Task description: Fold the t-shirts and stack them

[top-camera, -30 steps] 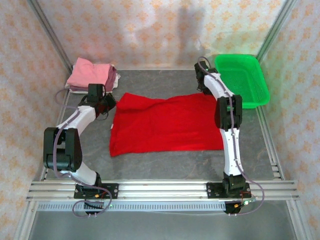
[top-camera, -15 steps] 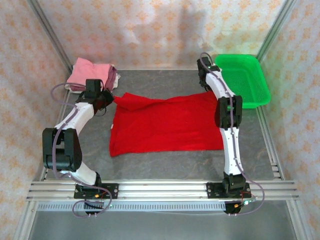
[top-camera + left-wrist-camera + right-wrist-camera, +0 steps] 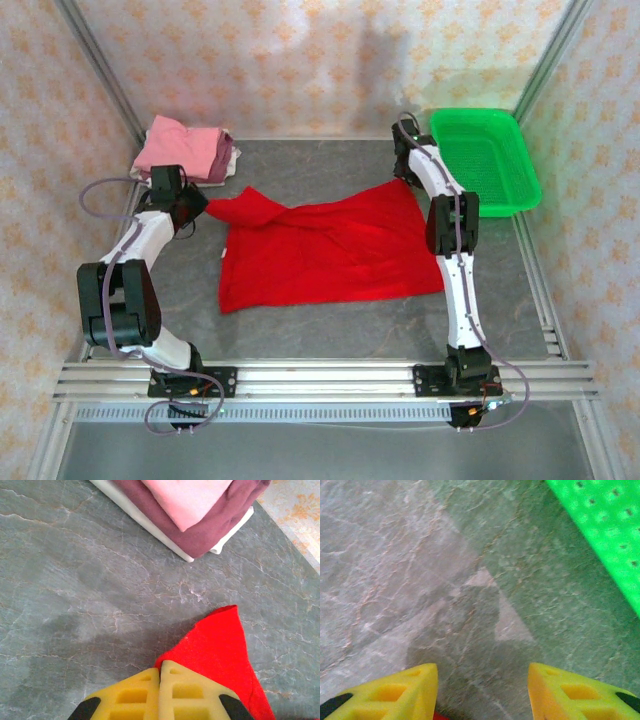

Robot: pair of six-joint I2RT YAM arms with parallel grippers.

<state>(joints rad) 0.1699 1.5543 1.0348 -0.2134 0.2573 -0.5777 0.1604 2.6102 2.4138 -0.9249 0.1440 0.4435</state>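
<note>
The bright red t-shirt (image 3: 320, 250) lies spread and rumpled in the middle of the table. My left gripper (image 3: 190, 205) is shut on its far left corner, which is stretched out toward the left. In the left wrist view the yellow fingertips (image 3: 161, 666) pinch the red cloth (image 3: 220, 650). My right gripper (image 3: 405, 172) stands open at the shirt's far right corner; in the right wrist view its jaws (image 3: 482, 672) are apart over bare table, with a red sliver (image 3: 440, 716) at the bottom edge. Folded pink, mauve and whitish t-shirts (image 3: 185, 150) (image 3: 200, 510) are stacked at the far left.
A green mesh basket (image 3: 485, 160) (image 3: 605, 525) stands at the far right, close beside the right arm. The grey marble-look table (image 3: 330, 330) is bounded by patterned walls and a metal rail along the near edge.
The left gripper has pulled the shirt's far left corner leftward toward the stack. The right gripper has opened and let go of the far right corner; the far edge now sags.
</note>
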